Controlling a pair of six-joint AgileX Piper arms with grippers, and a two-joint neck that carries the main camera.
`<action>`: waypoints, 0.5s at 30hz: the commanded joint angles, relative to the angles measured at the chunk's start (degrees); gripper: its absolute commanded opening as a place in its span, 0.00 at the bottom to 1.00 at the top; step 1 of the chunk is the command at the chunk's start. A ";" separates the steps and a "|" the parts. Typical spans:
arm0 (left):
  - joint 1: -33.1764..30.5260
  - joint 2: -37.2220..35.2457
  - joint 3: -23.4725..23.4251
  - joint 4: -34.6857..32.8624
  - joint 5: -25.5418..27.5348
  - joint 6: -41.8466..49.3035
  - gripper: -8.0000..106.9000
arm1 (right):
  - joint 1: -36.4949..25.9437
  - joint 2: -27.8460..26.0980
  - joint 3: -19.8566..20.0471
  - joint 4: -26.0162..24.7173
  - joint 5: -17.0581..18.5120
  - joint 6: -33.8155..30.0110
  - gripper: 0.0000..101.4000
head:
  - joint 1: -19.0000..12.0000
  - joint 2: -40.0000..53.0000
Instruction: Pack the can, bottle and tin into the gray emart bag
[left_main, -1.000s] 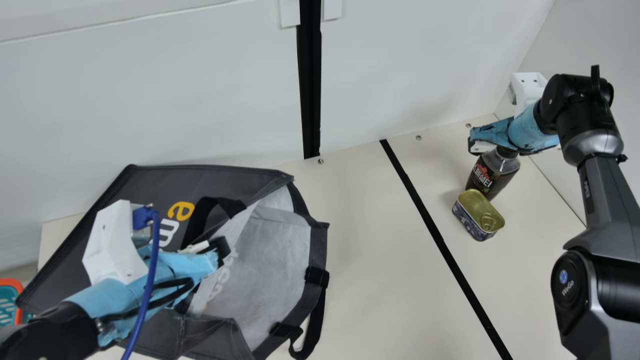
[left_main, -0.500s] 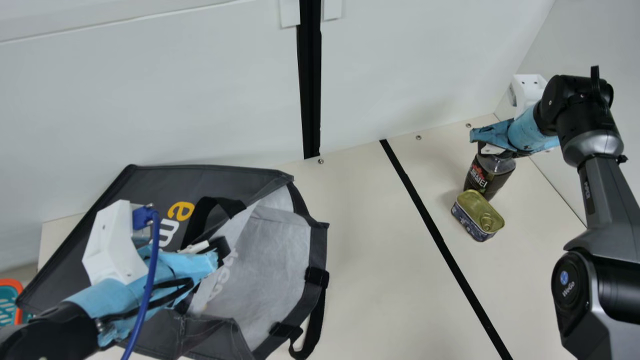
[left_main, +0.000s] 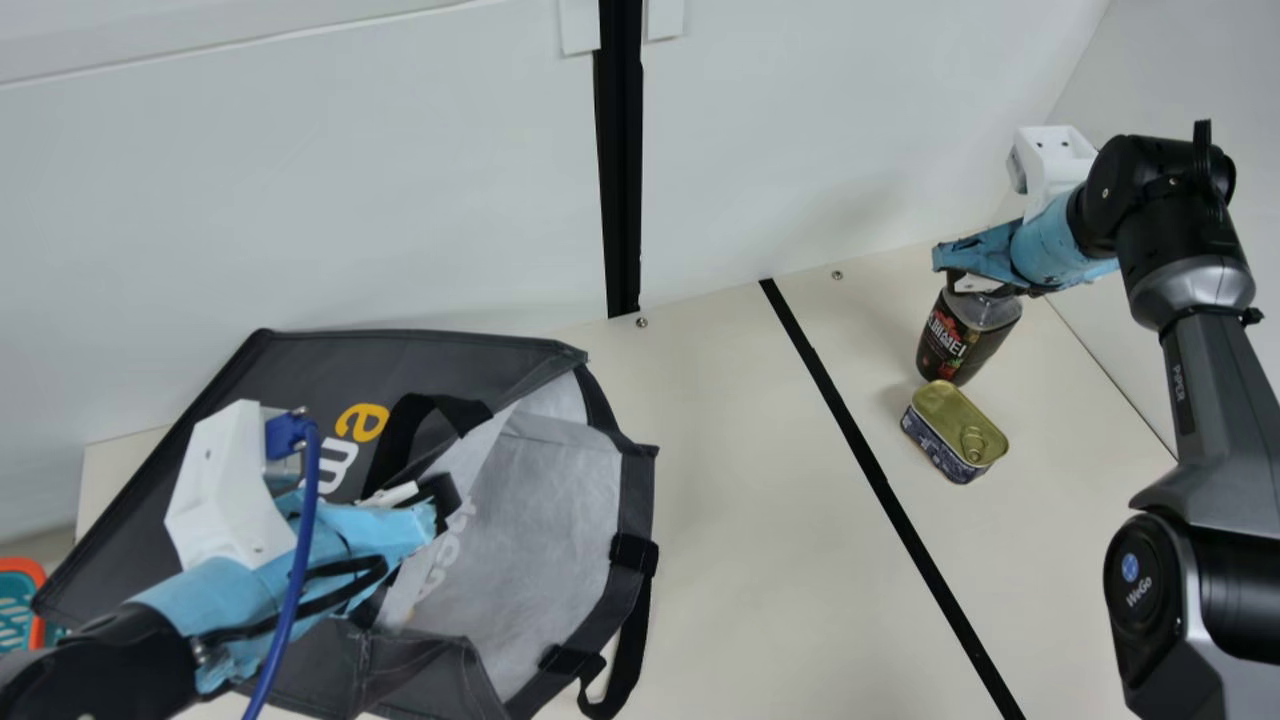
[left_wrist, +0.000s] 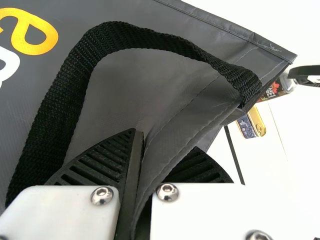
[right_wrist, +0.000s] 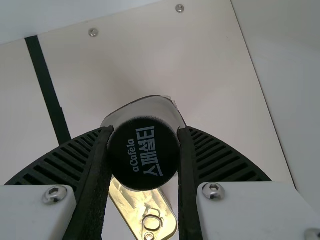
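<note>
Right end effector (right_wrist: 145, 130) clamps bottle (left_main: 965, 338) by the top, tin (left_main: 958, 428) just beside on worktop (left_main: 760, 540). Left end effector (left_wrist: 164, 141) pinches gray emart bag (left_main: 545, 520). Lift bottle straight, clear tin before swinging across.

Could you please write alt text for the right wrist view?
The right hand grips a bottle by its black cap, seen from above, fingers on opposite sides. Close by, a gold-topped tin with a ring pull rests on the cream table.

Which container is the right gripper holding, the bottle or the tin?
The bottle, the one with the black cap: the right gripper holds it there. The gold-lidded tin sits ungripped on the table.
</note>
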 joint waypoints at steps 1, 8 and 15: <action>0.00 0.00 0.00 0.00 0.00 0.00 0.16 | 0.27 -0.12 -0.22 0.18 -0.20 -0.46 0.00 | -1.30 -0.14; 0.00 0.00 0.00 0.00 0.00 0.00 0.16 | 1.99 -0.80 -0.79 1.05 -0.15 -2.01 0.00 | -1.30 -0.14; 0.00 0.00 0.00 0.00 0.00 0.00 0.16 | 4.05 -1.81 -0.56 1.58 -0.14 -3.10 0.00 | -1.30 -0.14</action>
